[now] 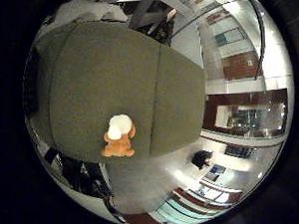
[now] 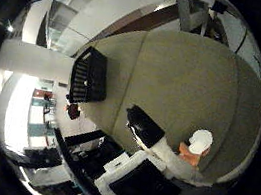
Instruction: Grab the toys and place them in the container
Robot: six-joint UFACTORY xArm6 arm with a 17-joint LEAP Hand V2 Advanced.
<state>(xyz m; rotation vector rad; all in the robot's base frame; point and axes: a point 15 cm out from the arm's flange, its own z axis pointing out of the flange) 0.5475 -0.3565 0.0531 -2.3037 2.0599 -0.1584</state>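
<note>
Hand (image 2: 144,166) above the olive worktop (image 1: 103,79), fingers extended and holding nothing. The orange-and-white toy (image 1: 119,136) lies near the worktop's edge, just beyond a fingertip; the black container (image 2: 89,76) stands well apart, presumably awaiting the toy.

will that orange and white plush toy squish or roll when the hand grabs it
The plush toy looks soft and stuffed, so it will probably squish rather than slip. Its lumpy shape, resting on the cloth-covered table, seems unlikely to roll. Probably light.
</note>
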